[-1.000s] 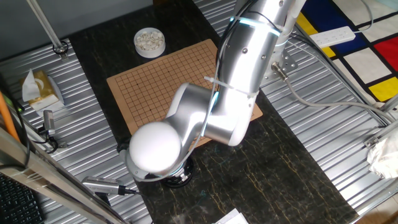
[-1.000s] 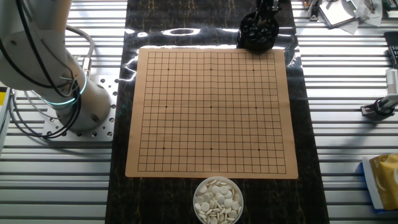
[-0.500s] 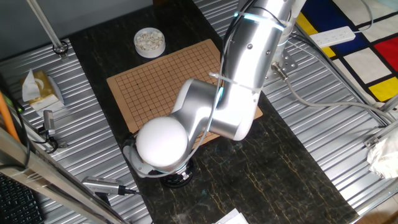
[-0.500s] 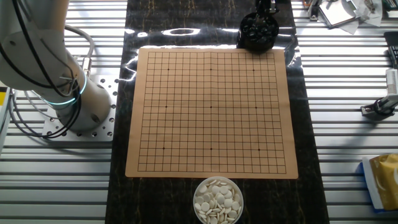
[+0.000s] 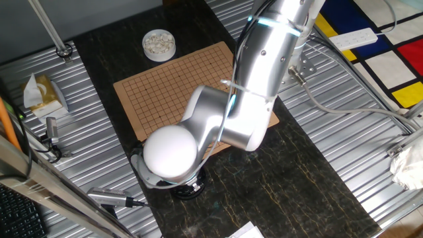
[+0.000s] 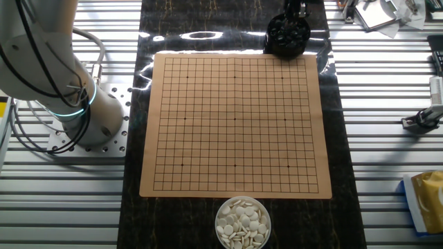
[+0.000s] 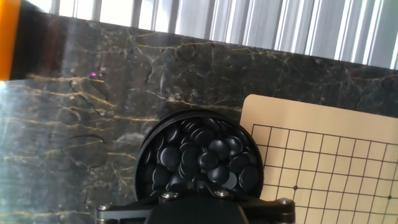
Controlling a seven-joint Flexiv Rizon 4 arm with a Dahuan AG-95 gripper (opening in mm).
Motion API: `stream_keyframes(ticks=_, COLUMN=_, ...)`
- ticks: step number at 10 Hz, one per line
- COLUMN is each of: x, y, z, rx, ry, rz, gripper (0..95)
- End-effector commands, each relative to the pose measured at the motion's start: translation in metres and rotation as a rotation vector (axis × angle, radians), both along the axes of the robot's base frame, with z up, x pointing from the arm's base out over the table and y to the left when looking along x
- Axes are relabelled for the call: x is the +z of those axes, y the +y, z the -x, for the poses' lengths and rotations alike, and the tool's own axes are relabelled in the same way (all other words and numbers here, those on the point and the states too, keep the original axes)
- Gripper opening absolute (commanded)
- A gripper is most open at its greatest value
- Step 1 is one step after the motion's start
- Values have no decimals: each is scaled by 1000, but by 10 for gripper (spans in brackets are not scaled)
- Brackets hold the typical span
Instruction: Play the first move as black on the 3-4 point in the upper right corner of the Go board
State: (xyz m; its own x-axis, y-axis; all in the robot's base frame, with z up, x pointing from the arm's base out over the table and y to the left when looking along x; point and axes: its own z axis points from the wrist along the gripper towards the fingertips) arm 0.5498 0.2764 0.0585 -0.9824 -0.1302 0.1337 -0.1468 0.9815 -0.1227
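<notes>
black stones point(image 7: 199, 158) fill a round dark bowl point(image 7: 144, 163) seen from directly above in the hand view, glossy and piled together, with the bowl standing on the dark marbled mat point(image 7: 81, 112) just off the corner of the go board point(image 7: 323, 155). bowl and board look almost touching at that corner, though i cannot tell if they meet. the gripper point(image 6: 294, 10) hangs over the bowl; in the hand view only the dark base of the hand shows along the bottom edge, and the fingers are out of sight, so whether they are apart or together cannot be told. in the other fixed view the gripper is a dark shape standing above the bowl at the top edge of the board. the board's grid carries no stones at all, so the 3-4 point point(image 6: 267, 88) near that corner is bare. a white bowl of whitish stones point(image 6: 241, 221) sits at the opposite edge of the board. the silver arm point(image 5: 225, 119) bends over the board and hides much of it in one fixed view.
</notes>
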Motion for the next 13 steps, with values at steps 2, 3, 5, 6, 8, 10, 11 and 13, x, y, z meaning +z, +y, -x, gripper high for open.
stream_keyframes(ticks=2, x=1, y=-1, z=3, rx=9, ry=-8, rz=-4, gripper=190)
stream_keyframes(ticks=3, x=1, y=-1, z=3, rx=8, ry=-8, rz=-2, gripper=190)
stream_keyframes(ticks=5, x=1, y=-1, z=3, rx=5, ry=-8, rz=-2, gripper=190)
stream_keyframes(ticks=6, x=0, y=-1, z=3, rx=-1, ry=-8, rz=-2, gripper=190)
stream_keyframes(ticks=8, x=-1, y=-1, z=3, rx=-1, ry=-5, rz=-2, gripper=190)
stream_keyframes(ticks=10, x=-2, y=-1, z=3, rx=0, ry=-4, rz=-3, gripper=190)
stream_keyframes(ticks=11, x=-3, y=-1, z=3, rx=-1, ry=-3, rz=-2, gripper=190)
stream_keyframes(ticks=13, x=-6, y=0, z=2, rx=-1, ry=-3, rz=-3, gripper=190)
